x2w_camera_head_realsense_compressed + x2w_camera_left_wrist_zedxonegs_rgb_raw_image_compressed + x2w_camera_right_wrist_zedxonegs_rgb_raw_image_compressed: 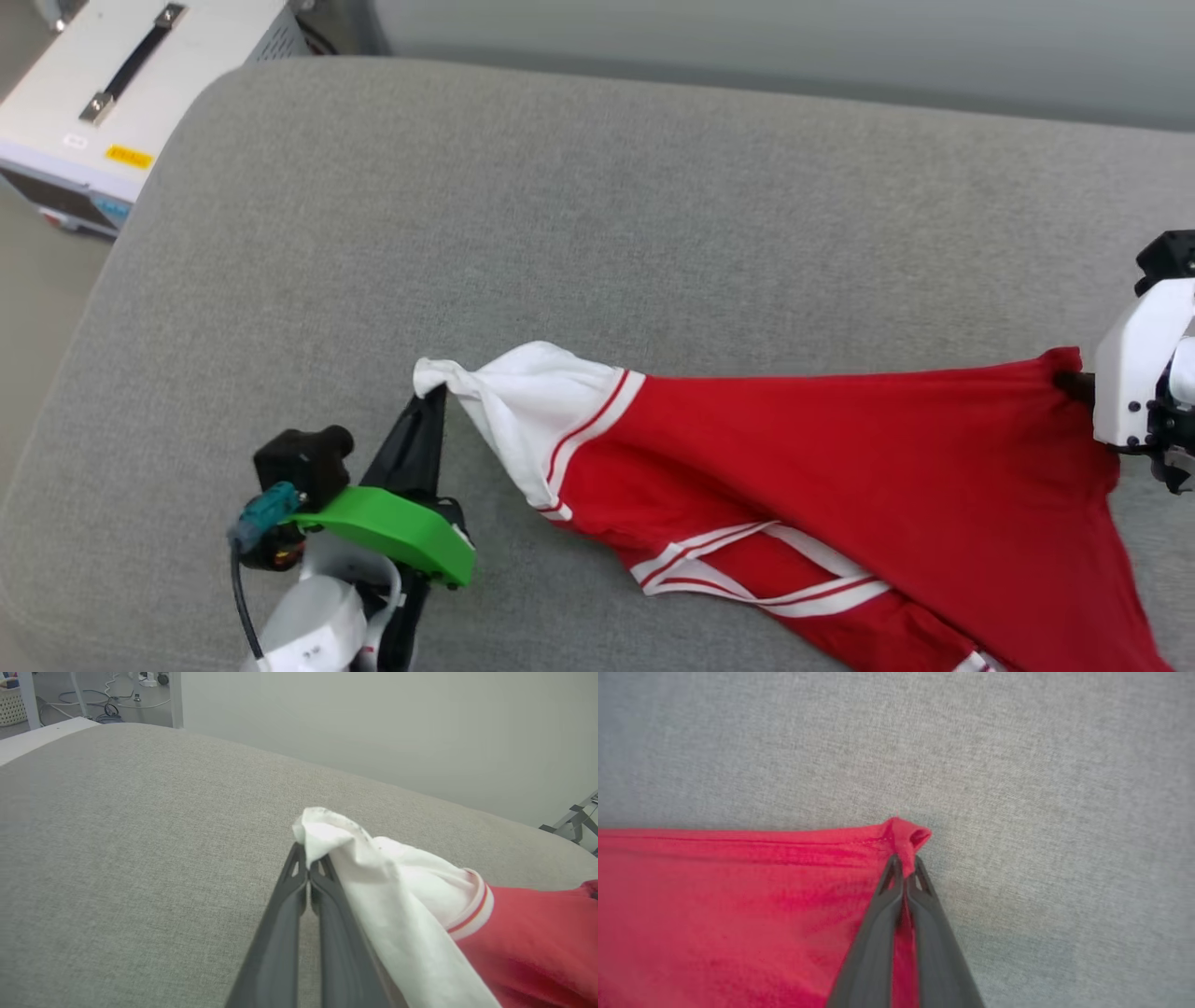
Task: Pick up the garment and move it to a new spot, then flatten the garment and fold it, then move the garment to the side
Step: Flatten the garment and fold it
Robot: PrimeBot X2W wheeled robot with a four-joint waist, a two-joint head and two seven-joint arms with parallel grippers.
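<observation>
We have the shirt (840, 448) strung low across the grey cushion (560, 187), pulled taut between both arms, likely so it can be spread flat. Our left claw (308, 861) is clamped on the white sleeve tip. Our right claw (906, 865) is pinched tight on a red corner, the hem, we think.

Red garment (840, 448), white sleeve with red-striped cuff, stretched taut sideways over grey cushion (560, 187)

White housings (1134, 373), green bracket (392, 532), teal plug (266, 511), dark fingers (275, 942).
</observation>
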